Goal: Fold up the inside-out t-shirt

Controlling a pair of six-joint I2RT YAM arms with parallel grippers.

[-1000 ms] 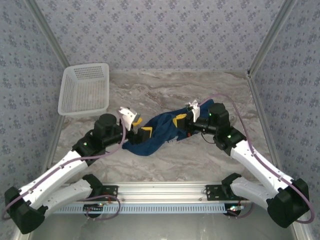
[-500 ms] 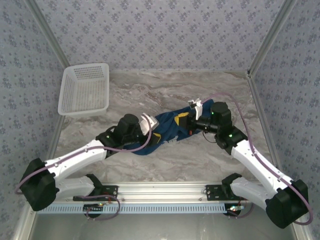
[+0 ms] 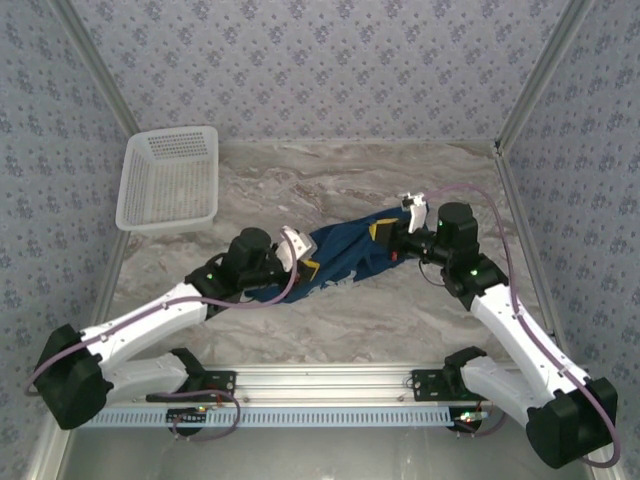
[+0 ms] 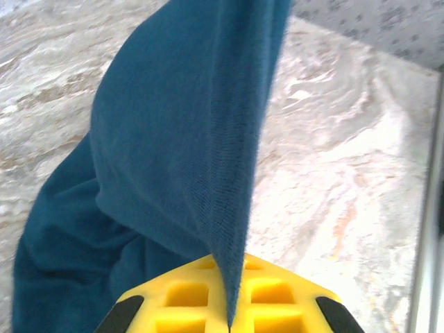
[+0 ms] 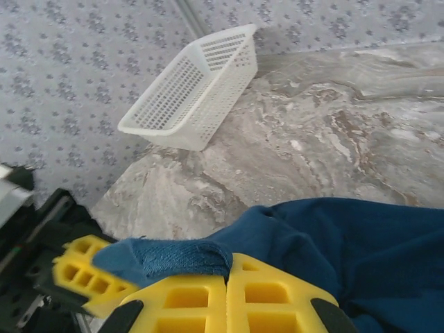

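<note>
Marbled table (image 3: pixel 400 310) under a navy t-shirt (image 3: pixel 345 253) and white basket (image 3: pixel 170 185)

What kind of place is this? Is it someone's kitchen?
Probably not a kitchen: it looks like a robot practice booth. A left arm and right arm are bolted to a metal rail at a marble-look table, boxed in by wallpapered panels. Both grip a navy t-shirt.
</note>
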